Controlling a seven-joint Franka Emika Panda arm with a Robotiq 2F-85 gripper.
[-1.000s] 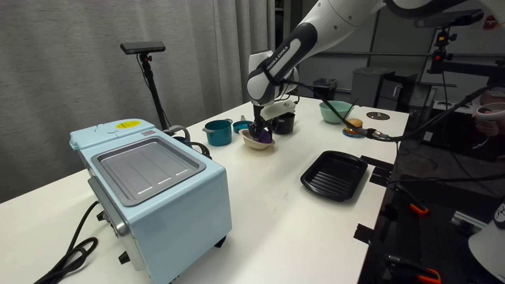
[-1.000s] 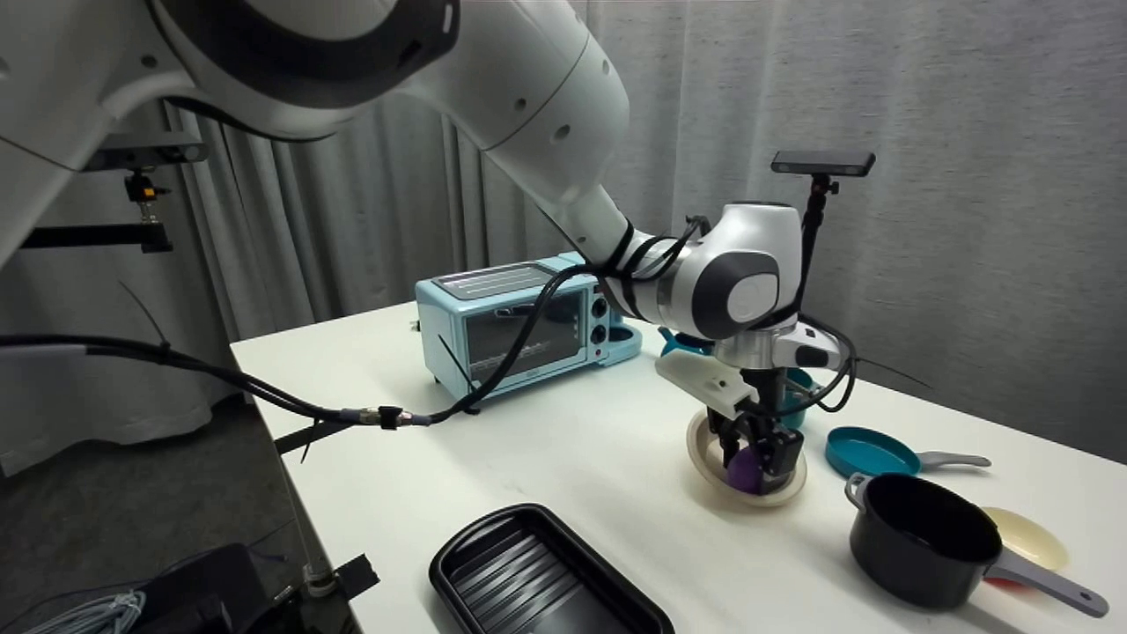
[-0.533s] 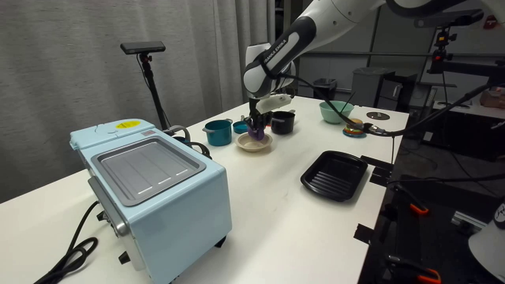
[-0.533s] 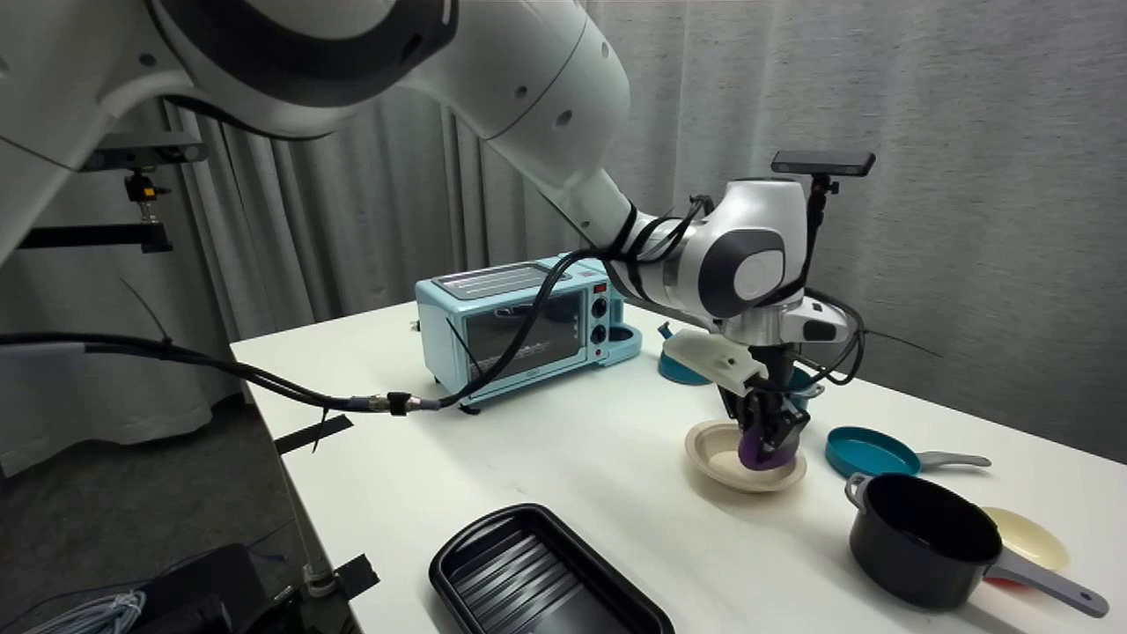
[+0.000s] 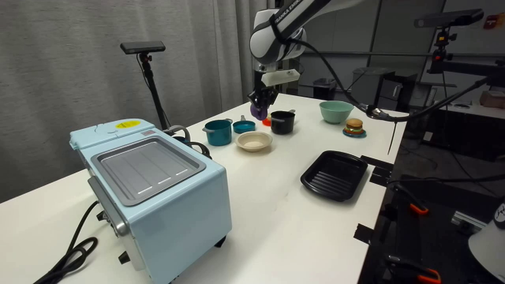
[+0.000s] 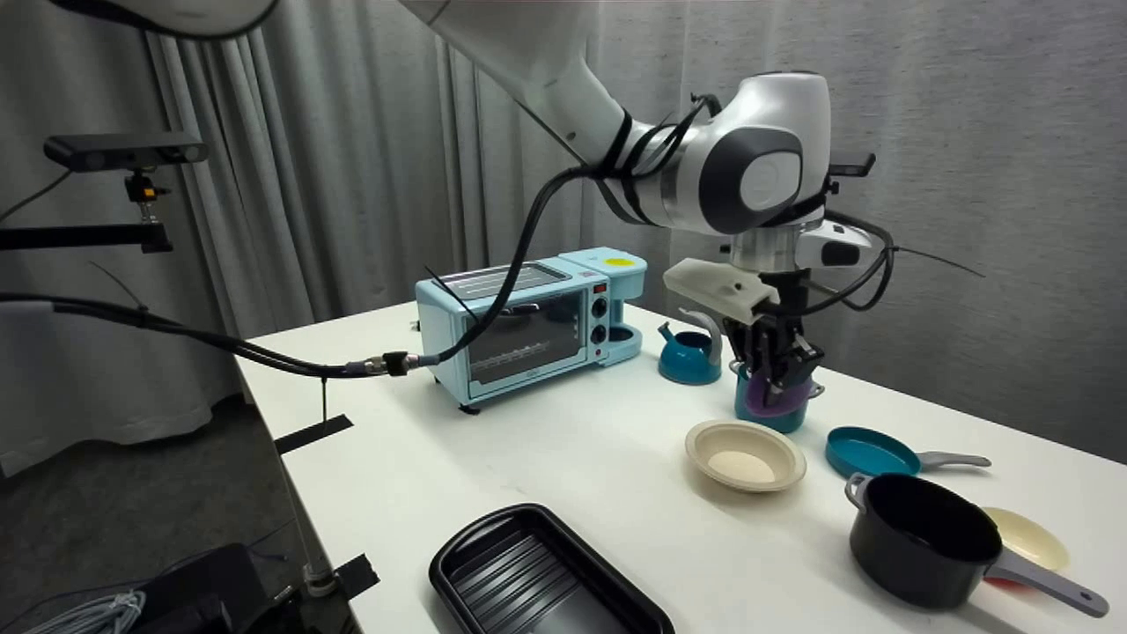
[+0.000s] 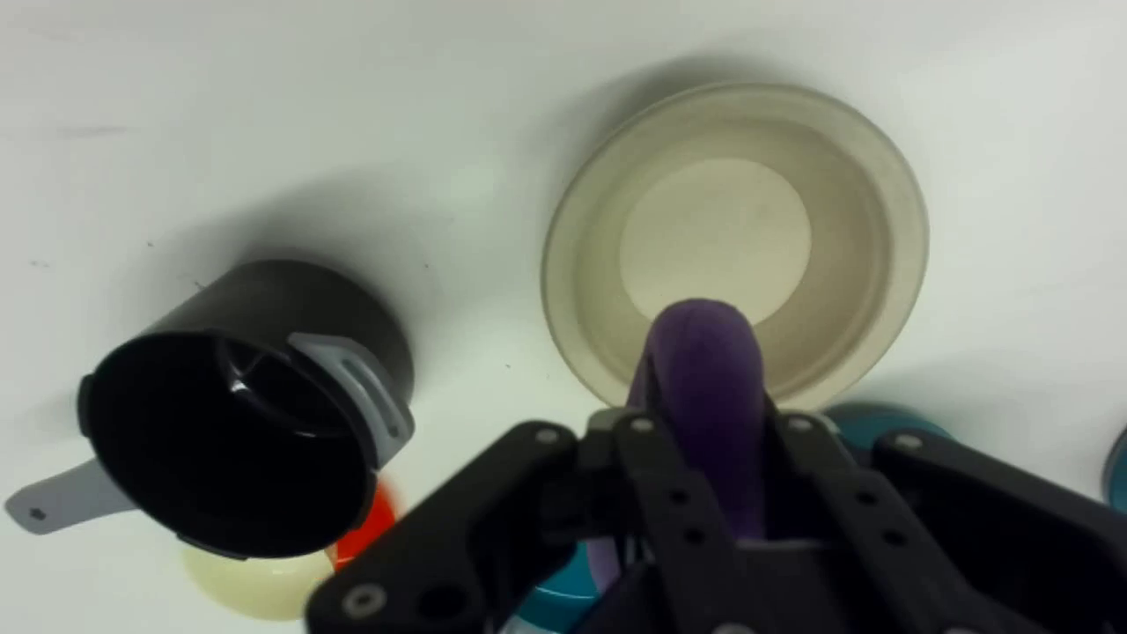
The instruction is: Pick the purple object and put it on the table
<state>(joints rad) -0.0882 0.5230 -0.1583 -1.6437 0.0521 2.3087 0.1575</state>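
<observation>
The smooth rounded purple object is gripped by your black two-fingered claw, the jaws pressed to its sides, at the lower middle of the wrist view. You have it across a narrow part, which should keep it steady; its end juts past the jaws, so expect that to touch down first. It hangs in the air, off the white tabletop, probably high enough to clear the round cream bowl, whose near rim it partly hides. Close around, at the middle of an exterior view, stand the deep teal pot, the shallow teal frying pan and the black grey-handled saucepan, so dropping straight down could knock one. Farther off, right of centre there, lies the black ridged tray; the white stretch between it and the bowl looks your easier landing. Farthest, the pale-blue toaster oven sits left of middle in an exterior view.
</observation>
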